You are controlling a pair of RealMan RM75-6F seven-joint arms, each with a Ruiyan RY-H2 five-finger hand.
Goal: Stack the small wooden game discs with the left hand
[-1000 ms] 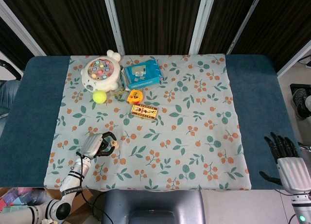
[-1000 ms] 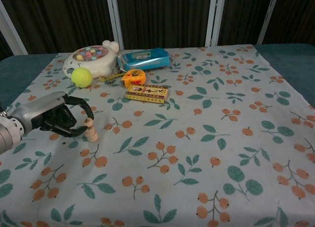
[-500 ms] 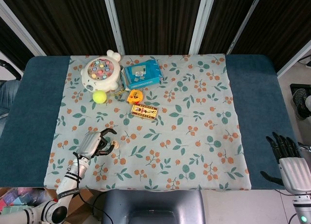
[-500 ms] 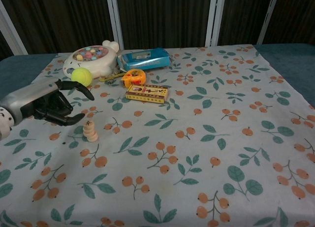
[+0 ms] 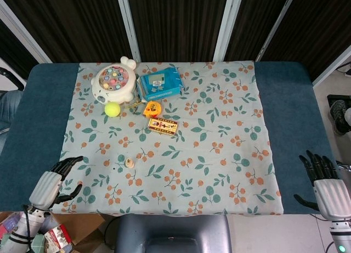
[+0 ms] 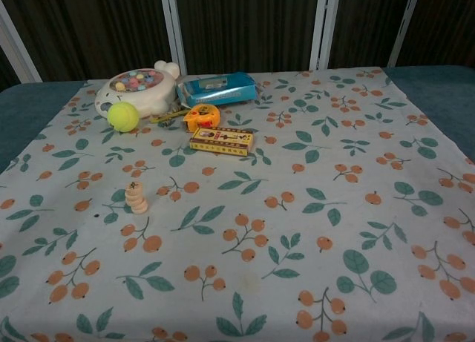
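Note:
The small wooden game discs (image 6: 136,197) stand as one upright stack on the floral cloth; from above the disc stack (image 5: 129,163) shows as a small tan dot. My left hand (image 5: 53,183) is off the cloth's left front corner, well left of the stack, fingers apart and holding nothing. My right hand (image 5: 324,186) hovers at the table's right front edge, fingers spread and empty. Neither hand shows in the chest view.
At the back left lie a white fishing-game toy (image 5: 114,79), a yellow tennis ball (image 5: 112,108), a blue packet (image 5: 159,83), an orange tape measure (image 5: 152,108) and a yellow box (image 5: 163,125). The floral cloth (image 5: 219,170) covers the blue table's middle.
My left hand let go of the disc stack and drew back left and toward the table's front, leaving the chest view. The stack stays standing. The right hand barely moved.

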